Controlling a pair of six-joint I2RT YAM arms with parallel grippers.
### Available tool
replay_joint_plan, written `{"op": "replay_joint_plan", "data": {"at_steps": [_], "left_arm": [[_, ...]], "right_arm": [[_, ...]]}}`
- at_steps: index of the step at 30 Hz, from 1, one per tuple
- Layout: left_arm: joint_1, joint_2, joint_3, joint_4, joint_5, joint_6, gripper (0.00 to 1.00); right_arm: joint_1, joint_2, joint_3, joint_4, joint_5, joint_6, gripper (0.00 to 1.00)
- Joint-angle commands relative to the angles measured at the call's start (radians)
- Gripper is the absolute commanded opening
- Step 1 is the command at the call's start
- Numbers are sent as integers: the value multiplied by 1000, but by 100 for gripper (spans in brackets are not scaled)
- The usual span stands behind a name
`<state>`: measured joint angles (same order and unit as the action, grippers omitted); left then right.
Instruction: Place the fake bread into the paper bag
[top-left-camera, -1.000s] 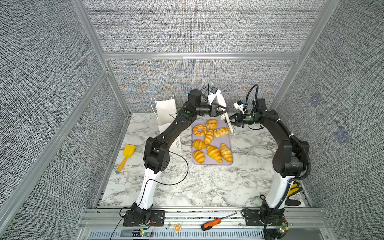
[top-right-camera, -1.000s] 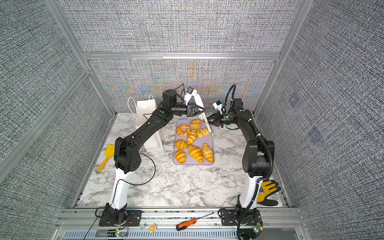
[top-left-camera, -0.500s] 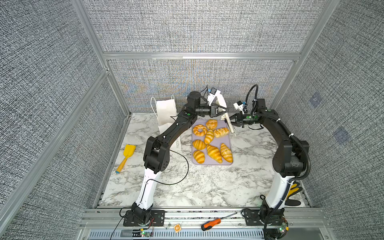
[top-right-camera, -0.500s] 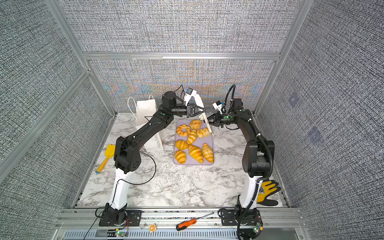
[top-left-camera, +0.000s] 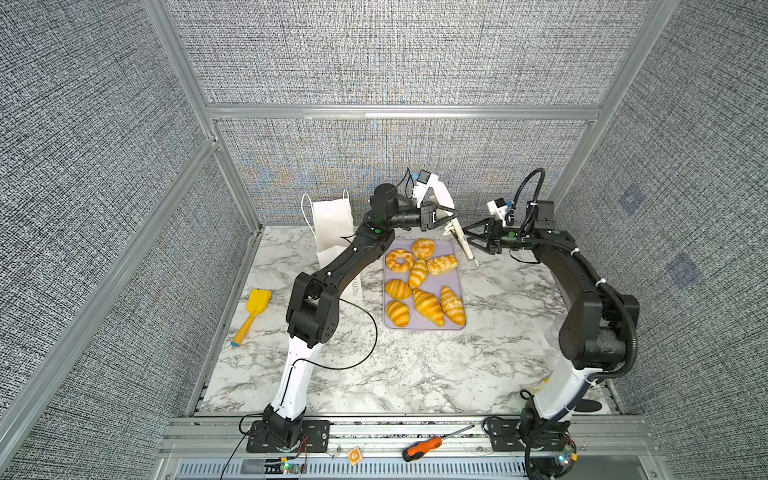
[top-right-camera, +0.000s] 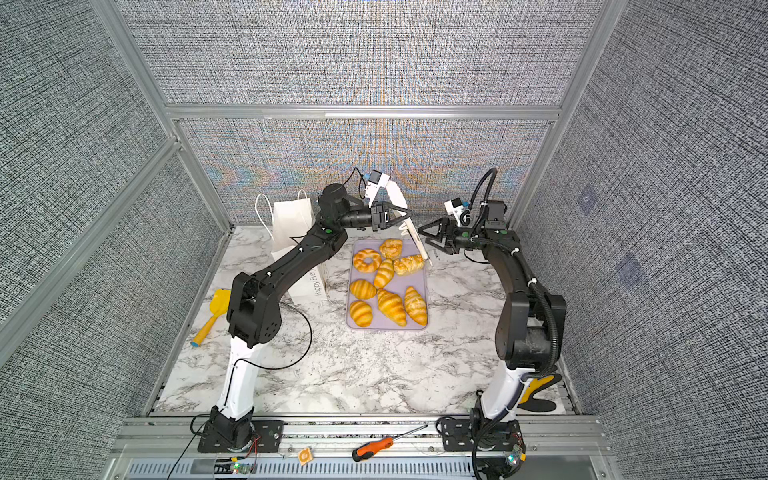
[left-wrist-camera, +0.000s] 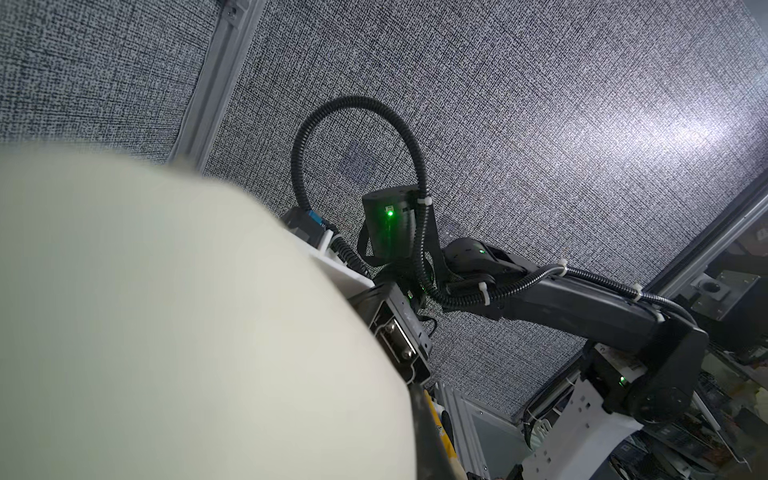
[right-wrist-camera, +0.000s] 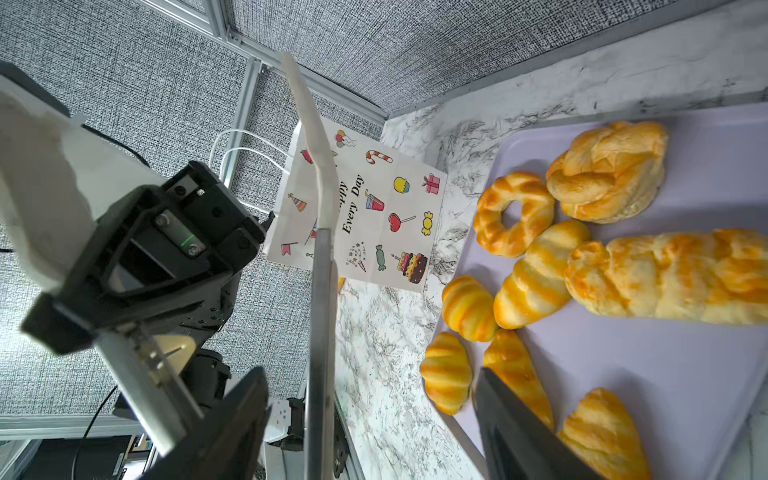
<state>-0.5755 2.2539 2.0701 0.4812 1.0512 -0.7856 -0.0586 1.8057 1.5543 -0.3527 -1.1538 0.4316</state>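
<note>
The bench (top-left-camera: 415, 374) lies open along its near edge and right side, so there is free room for carrying there. Its far edge is crowded. The paper bag (top-left-camera: 332, 220) stands near the far left corner, just left of the tray (top-left-camera: 451, 280) and partly behind the left arm. It is thin paper, probably light and easily tipped or creased, so I judge it needs steadying at the rim. Whether its mouth is open I cannot tell. The fake bread (top-left-camera: 428, 307), all eight pieces, lies on the tray, several of them touching. It looks glossy, light and squashy, best pinched across the thick middle of a piece. The left gripper (top-left-camera: 451, 218) is clamped on a pale strip (top-left-camera: 463, 243) hanging over the tray's far right corner. Just beside it, the right gripper (top-left-camera: 469, 237) has its jaws apart and empty.
</note>
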Motion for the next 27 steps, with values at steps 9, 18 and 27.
{"op": "replay_joint_plan", "data": {"at_steps": [9, 18, 27], "left_arm": [[3, 20, 46, 66, 19, -11, 0], [-9, 15, 56, 49, 20, -5, 0], [-25, 7, 57, 1, 15, 41, 0]], "right_arm": [[-10, -174, -243, 469, -43, 242, 99], [49, -154, -294, 709, -77, 417, 99], [98, -123, -258, 703, -76, 426, 99]]}}
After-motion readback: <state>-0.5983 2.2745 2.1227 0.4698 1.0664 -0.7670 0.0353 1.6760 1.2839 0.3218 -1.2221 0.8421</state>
